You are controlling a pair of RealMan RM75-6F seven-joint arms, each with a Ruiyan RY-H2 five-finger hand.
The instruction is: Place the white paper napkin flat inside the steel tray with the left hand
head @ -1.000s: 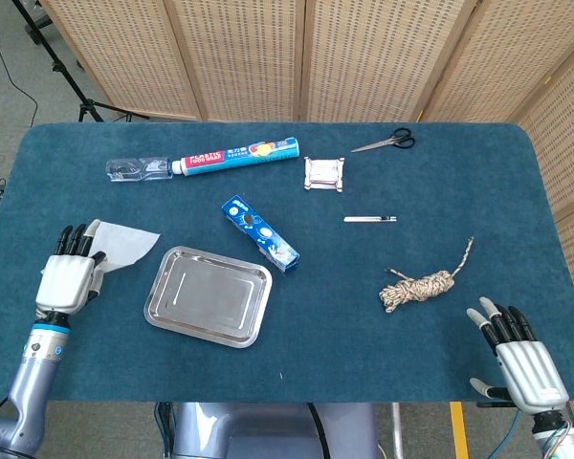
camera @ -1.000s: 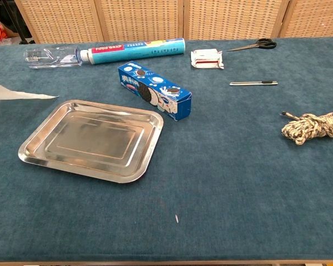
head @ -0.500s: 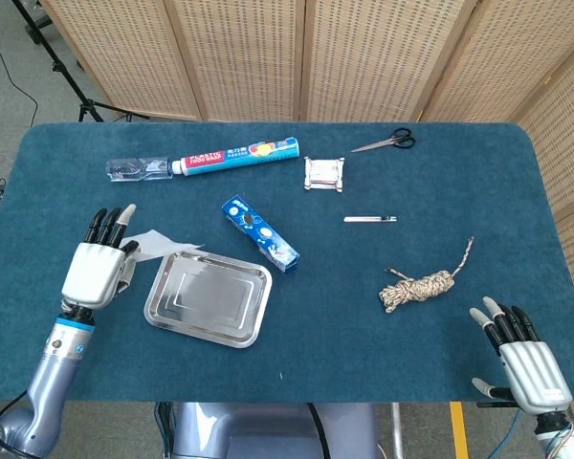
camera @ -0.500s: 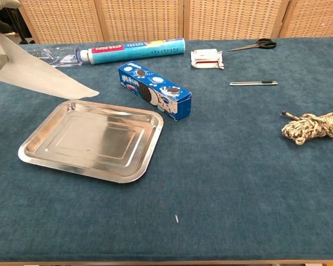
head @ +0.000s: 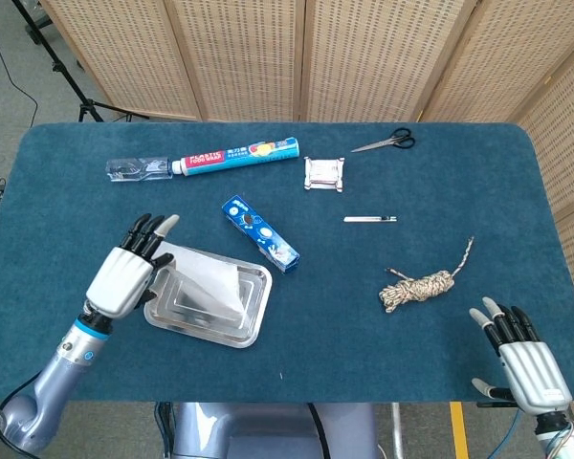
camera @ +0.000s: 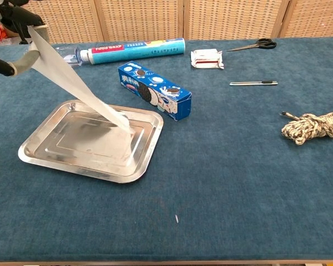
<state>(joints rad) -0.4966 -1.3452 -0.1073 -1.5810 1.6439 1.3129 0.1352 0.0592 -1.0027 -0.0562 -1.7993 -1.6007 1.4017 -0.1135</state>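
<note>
My left hand hovers over the left end of the steel tray and pinches one edge of the white paper napkin. In the chest view the left hand sits at the top left and the napkin hangs slanting down from it, its lower end touching the floor of the tray. My right hand hovers at the table's front right corner, fingers apart, holding nothing.
A blue cookie box lies just behind the tray's right end. Further back are a food wrap box, a clear bottle, a small white packet, scissors and a pen. A rope bundle lies at right.
My left hand has lifted the napkin off the table at the left and carried it rightward over the tray; the napkin's lower end now touches the tray floor. The right hand stayed put.
</note>
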